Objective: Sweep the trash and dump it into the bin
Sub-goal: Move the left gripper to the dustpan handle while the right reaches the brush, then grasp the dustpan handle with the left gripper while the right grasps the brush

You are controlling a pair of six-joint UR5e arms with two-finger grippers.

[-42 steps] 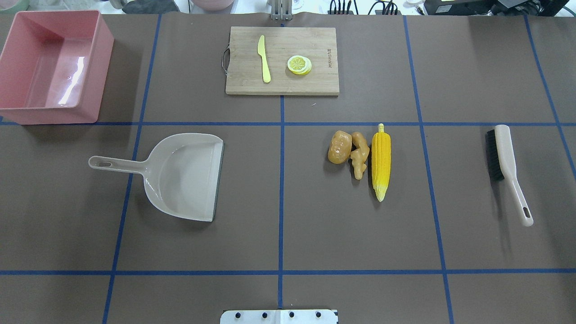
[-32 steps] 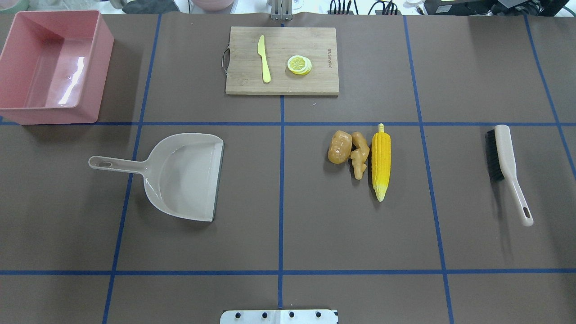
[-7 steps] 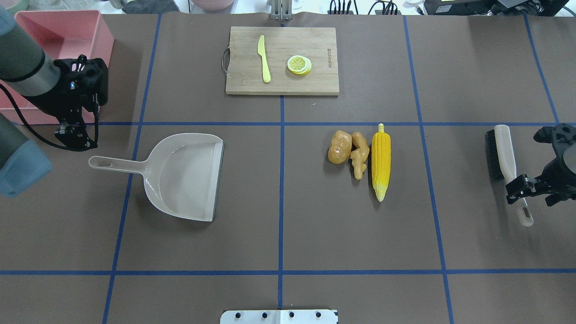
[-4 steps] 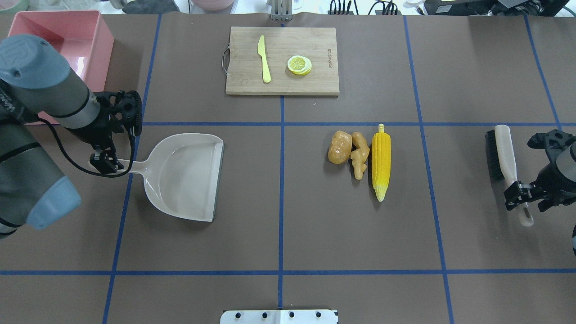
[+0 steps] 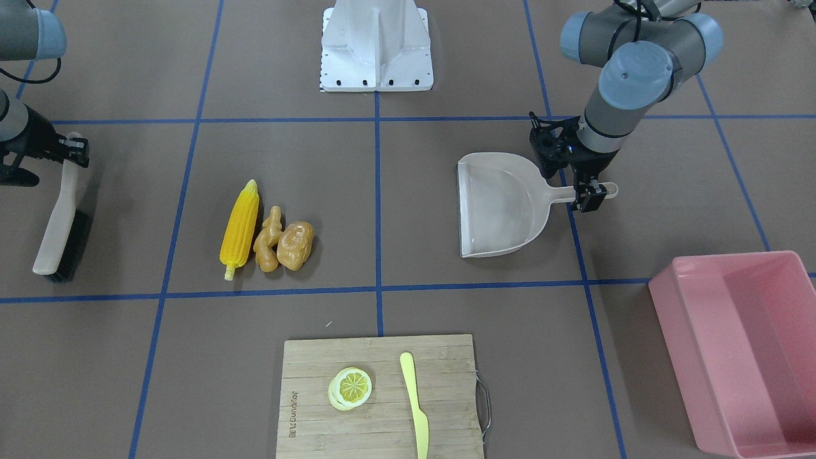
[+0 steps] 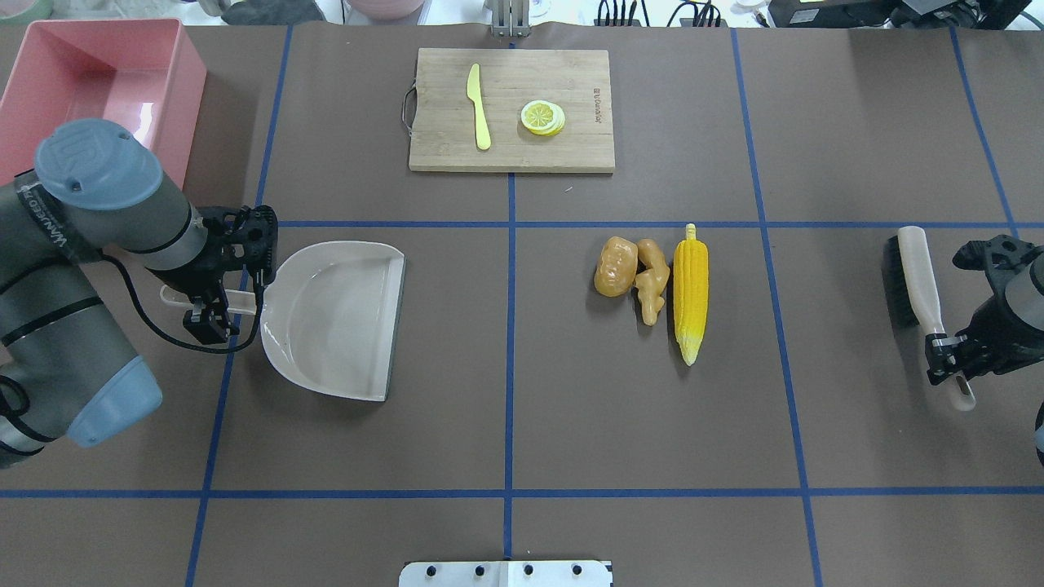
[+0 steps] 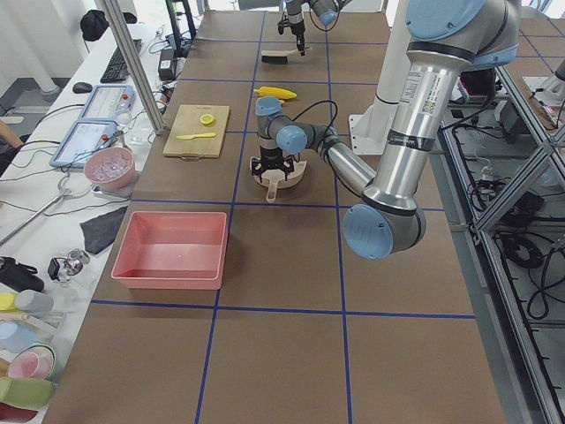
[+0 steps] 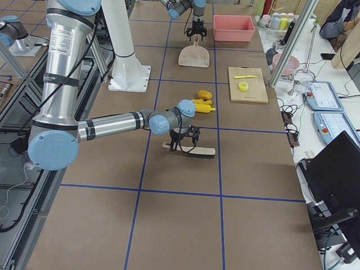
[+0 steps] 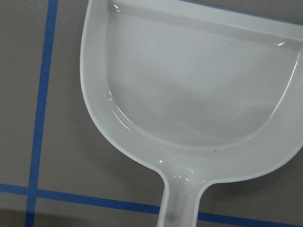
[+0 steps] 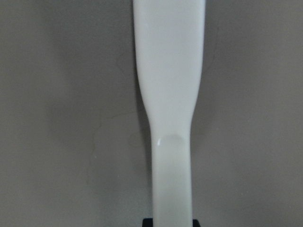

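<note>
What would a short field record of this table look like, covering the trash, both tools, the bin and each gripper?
trash: corn cob, ginger root, potato, side by side, not yet swept
left gripper: at the handle of the dustpan, grip unclear
right gripper: at the handle of the brush, grip unclear
bin: pink tub, empty, at the robot's far left

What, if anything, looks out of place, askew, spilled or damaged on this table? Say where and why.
Nothing stands out. The corn cob, ginger root and potato lie side by side, the dustpan sits flat, the bin stands upright, and the knife and lemon slice rest on the cutting board.
</note>
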